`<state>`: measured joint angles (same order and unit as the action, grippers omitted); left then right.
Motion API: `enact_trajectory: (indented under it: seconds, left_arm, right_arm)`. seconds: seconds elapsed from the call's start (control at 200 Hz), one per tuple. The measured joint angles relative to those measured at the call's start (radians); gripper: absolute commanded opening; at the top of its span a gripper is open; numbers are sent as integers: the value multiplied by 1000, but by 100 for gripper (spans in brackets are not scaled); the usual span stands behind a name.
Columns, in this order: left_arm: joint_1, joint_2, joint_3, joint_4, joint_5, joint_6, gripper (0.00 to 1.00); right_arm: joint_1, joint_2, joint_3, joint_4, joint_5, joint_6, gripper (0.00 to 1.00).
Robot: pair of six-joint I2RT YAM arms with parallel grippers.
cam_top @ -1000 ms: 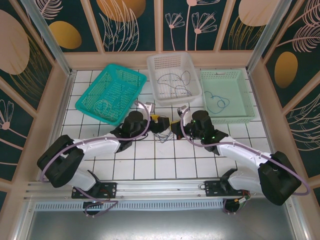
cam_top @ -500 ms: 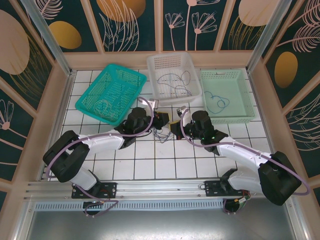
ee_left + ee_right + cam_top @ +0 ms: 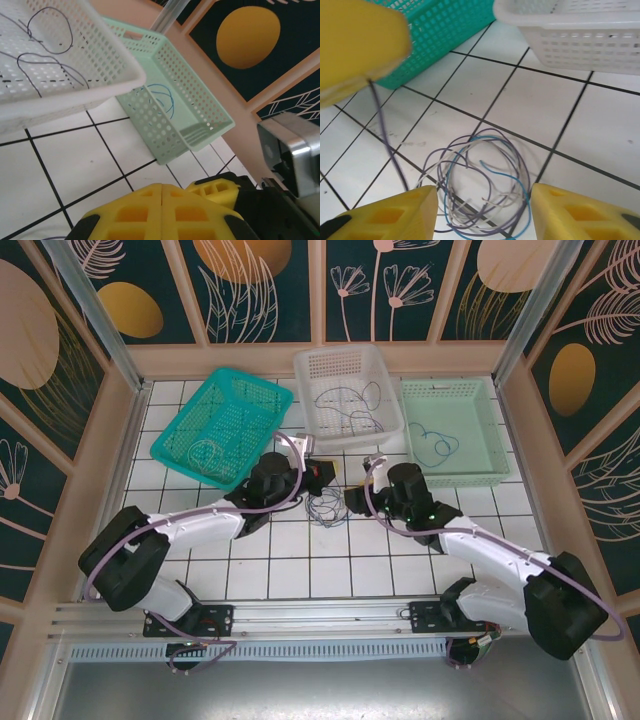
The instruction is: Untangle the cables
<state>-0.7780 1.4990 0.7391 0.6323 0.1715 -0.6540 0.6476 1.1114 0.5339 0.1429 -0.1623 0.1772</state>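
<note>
On the table (image 3: 300,570), cables (image 3: 325,507) between left end effector (image 3: 321,472) and right end effector (image 3: 352,499), baskets (image 3: 303,390) behind.

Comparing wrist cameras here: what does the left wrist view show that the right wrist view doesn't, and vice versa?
Left wrist: the pale green basket holding a blue cable, and dark cables inside the white basket. Right wrist: the tangled cables on the tiles, seen between the fingers of the open right gripper, a purple strand running up to a finger of the left gripper, and the teal basket. Both: the white basket, the tiled table, the shut left gripper.
</note>
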Motion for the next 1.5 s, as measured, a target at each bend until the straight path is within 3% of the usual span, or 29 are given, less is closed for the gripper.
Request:
enact_trajectory:
  seconds: [0.185,0.36,0.555,0.771,1.156,1.391,1.501]
  left_arm:
    - [0,0,0,1,3,-2,0]
    - [0,0,3,-1,0,-2,0]
    - [0,0,22,11,1,-7,0]
    - [0,0,22,55,5,-45,0]
    - [0,3,7,175,17,-114,0]
    - [0,5,-16,205,15,-137,0]
    - [0,5,-17,206,12,-137,0]
  right_arm:
    - [-10,-53,-25,-4,11,-9,71]
    - [-11,-68,-68,47,-64,-8,82]
    - [-2,-77,-140,167,-166,21,83]
    - [39,-10,-140,295,-176,53,83]
    - [127,113,-163,438,-31,144,59]
    - [131,114,-164,455,25,154,12]
    - [131,114,-164,452,35,143,3]
